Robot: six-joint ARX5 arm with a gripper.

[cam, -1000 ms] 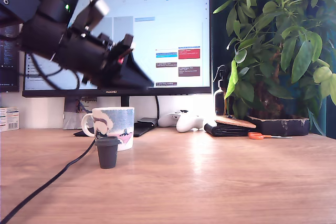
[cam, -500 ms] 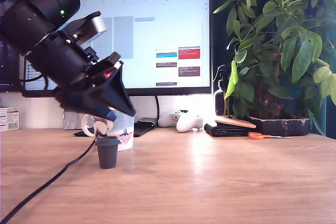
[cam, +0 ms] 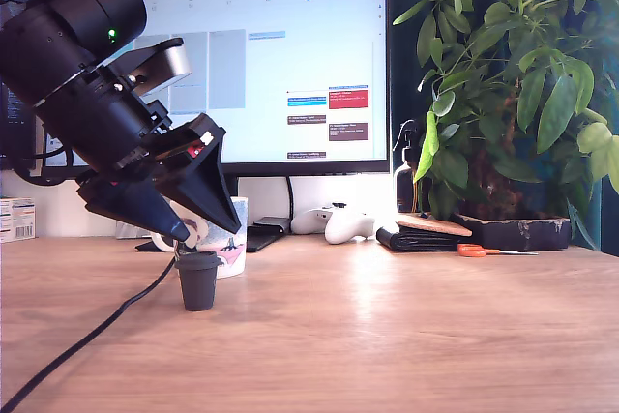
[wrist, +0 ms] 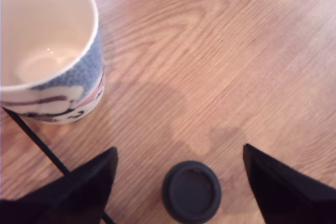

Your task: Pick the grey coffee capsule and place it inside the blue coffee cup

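The grey coffee capsule [cam: 198,280] stands upright on the wooden desk, rim up; the wrist view shows its round dark top [wrist: 191,191]. Just behind it stands the blue coffee cup [cam: 228,237], partly covered by the arm in the exterior view; the wrist view shows its empty white inside and patterned wall [wrist: 50,56]. My gripper [cam: 208,232] hangs open just above the capsule, tilted downward, its black fingers [wrist: 79,190] spread to either side of the capsule without touching it.
A monitor [cam: 290,65] stands at the back of the desk. A white game controller [cam: 334,223], a dark wallet [cam: 421,236], orange scissors [cam: 479,250] and a potted plant [cam: 513,94] fill the exterior view's right. A black cable [cam: 87,340] trails across the desk from beside the cup.
The arm has swung down and to the exterior view's left, bringing the open gripper from monitor height to just above the capsule. Capsule and cup have not moved.
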